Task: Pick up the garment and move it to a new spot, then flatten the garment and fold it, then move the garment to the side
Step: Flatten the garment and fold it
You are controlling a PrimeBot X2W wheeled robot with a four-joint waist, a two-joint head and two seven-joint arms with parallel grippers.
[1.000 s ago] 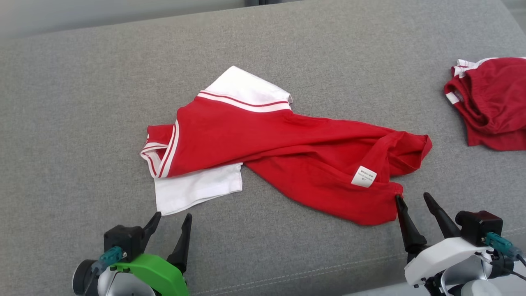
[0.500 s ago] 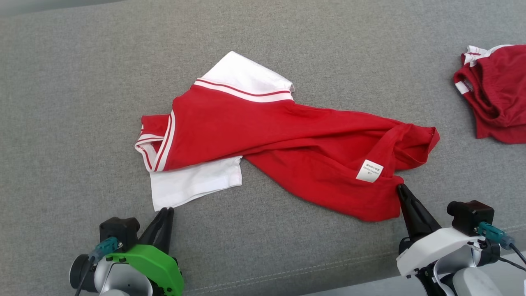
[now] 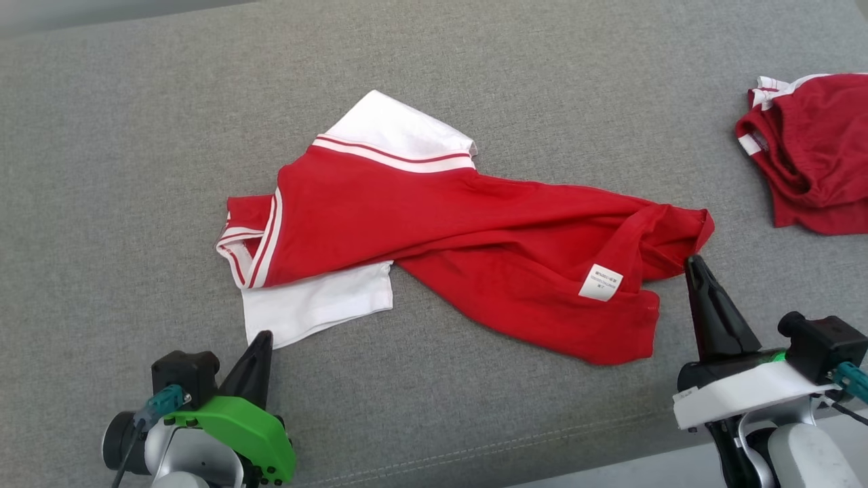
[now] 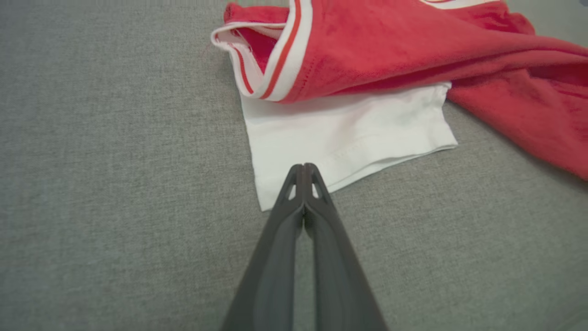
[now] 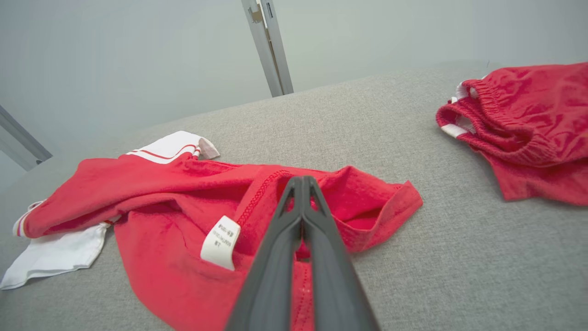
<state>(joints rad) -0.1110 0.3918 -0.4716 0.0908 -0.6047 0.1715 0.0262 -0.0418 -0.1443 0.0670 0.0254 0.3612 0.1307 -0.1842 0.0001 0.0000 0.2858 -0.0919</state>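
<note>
The garment (image 3: 434,224) is a red shirt with white sleeves, lying crumpled on the grey cushion (image 3: 135,169). My left gripper (image 3: 264,337) is shut, its tips over the near corner of the lower white sleeve (image 3: 319,305). In the left wrist view the joined tips (image 4: 303,166) overlap that sleeve (image 4: 349,133) near its hem. My right gripper (image 3: 691,260) is shut, its tips at the red hem on the shirt's right end, beside the white label (image 3: 600,282). The right wrist view has the tips (image 5: 302,179) in front of the folded red cloth (image 5: 161,188). No cloth shows between either pair of fingers.
A second red garment (image 3: 814,156) with white trim lies bunched at the far right, also in the right wrist view (image 5: 528,128). The cushion's front seam (image 3: 475,447) runs just ahead of both arms. A metal post (image 5: 268,46) rises behind the cushion.
Both grippers went from open to shut. The left one crept up to the white sleeve's corner. The right one moved away from me along the red hem. The camera shifted slightly.
</note>
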